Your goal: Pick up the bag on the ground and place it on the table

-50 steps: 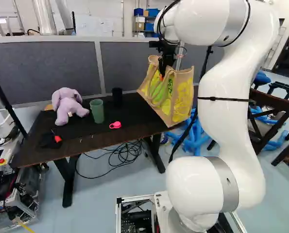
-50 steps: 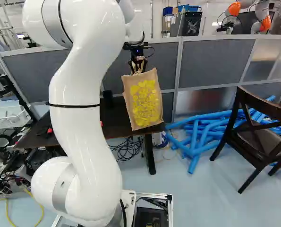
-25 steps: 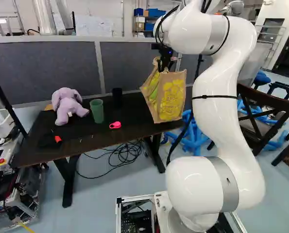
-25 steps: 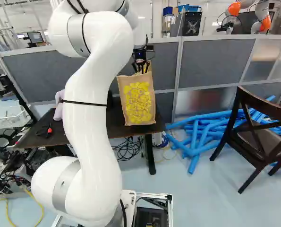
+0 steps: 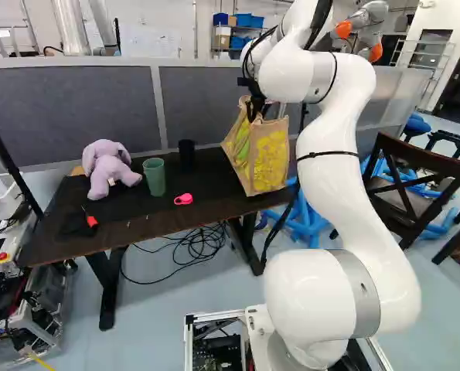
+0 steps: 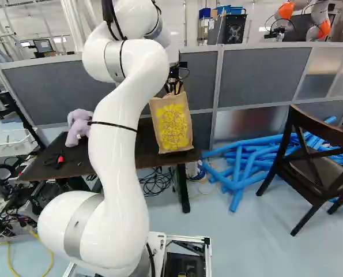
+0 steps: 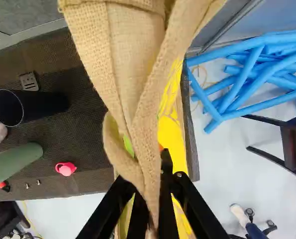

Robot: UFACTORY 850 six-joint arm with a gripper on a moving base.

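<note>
And here's the bag (image 5: 270, 158), at the table's (image 5: 67, 243) right-hand end in the left base view, the gripper (image 6: 173, 90) clamped on its strap! Whether its bottom touches the tabletop, I can't tell. Toward the table's other end sits the purple plush toy (image 5: 106, 174), and on the table between toy and bag stand the green cup (image 5: 155, 178) and black cup (image 5: 186, 156).

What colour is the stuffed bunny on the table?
The stuffed bunny is light purple. It shows best in the left base view.
</note>
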